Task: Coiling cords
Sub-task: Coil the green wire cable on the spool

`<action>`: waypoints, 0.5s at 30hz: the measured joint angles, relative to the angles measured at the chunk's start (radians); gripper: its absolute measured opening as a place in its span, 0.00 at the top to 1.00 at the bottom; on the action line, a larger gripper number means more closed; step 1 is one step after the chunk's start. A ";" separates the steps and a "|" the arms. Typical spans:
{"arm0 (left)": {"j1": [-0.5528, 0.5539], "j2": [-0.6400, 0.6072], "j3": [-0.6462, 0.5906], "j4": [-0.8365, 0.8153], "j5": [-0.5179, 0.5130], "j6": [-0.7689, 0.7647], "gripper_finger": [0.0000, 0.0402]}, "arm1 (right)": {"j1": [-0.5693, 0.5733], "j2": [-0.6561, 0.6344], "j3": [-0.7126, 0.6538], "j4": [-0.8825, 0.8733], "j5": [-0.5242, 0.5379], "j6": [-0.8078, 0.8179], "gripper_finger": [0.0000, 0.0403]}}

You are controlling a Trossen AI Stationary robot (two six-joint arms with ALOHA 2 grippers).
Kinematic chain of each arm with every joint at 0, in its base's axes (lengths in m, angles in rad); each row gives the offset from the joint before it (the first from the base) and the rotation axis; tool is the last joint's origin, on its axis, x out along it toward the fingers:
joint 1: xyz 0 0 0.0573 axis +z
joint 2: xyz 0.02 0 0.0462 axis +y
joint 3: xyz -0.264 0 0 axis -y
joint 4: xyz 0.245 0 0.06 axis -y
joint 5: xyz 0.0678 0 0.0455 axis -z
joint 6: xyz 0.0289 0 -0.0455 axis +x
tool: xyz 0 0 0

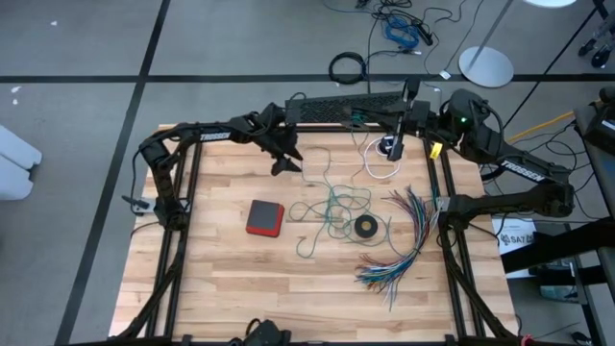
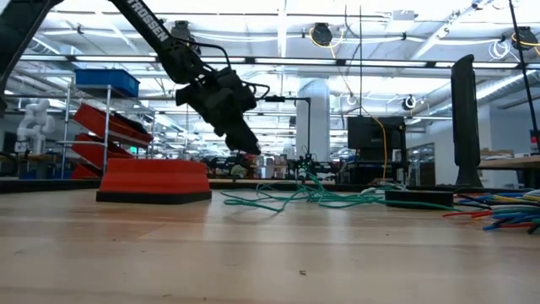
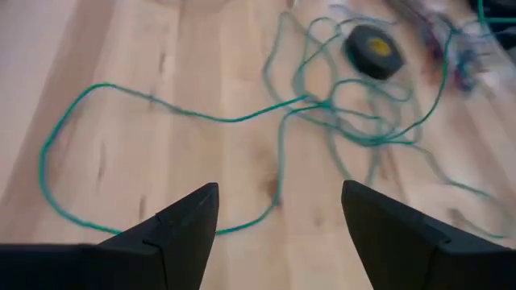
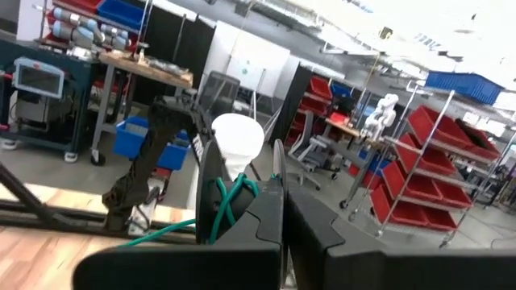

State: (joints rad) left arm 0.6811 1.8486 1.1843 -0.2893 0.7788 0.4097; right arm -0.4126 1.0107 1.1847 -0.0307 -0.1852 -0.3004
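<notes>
Two grippers differ: left gripper (image 3: 278, 229) spread above green cord (image 1: 332, 213), seemingly ready to grab; right gripper (image 4: 284, 211) at two o'clock pinches its end

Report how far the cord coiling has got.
Done: nothing looks coiled. The teal-green cord lies in a loose tangle mid-table beside the black ring; the white cord is a loose loop at the far edge. In hand: the left gripper hovers open above the teal strand, holding nothing; the right gripper is shut, holding the teal-green cord up high at the far edge. Left: gathering and winding both cords.
</notes>
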 joint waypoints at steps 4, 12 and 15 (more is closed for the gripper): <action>-0.022 -0.020 0.000 0.154 0.069 -0.084 0.33 | 0.000 0.010 0.000 -0.006 -0.001 0.007 1.00; -0.213 -0.017 0.001 0.853 -0.123 -0.320 0.33 | 0.002 0.039 0.000 0.004 -0.029 0.042 1.00; -0.257 -0.018 0.001 1.019 -0.204 -0.328 0.33 | 0.002 0.040 0.000 0.000 -0.031 0.057 1.00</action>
State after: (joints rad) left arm 0.4240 1.8310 1.1851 0.7293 0.5752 0.0812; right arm -0.4106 1.0512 1.1843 -0.0311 -0.2157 -0.2436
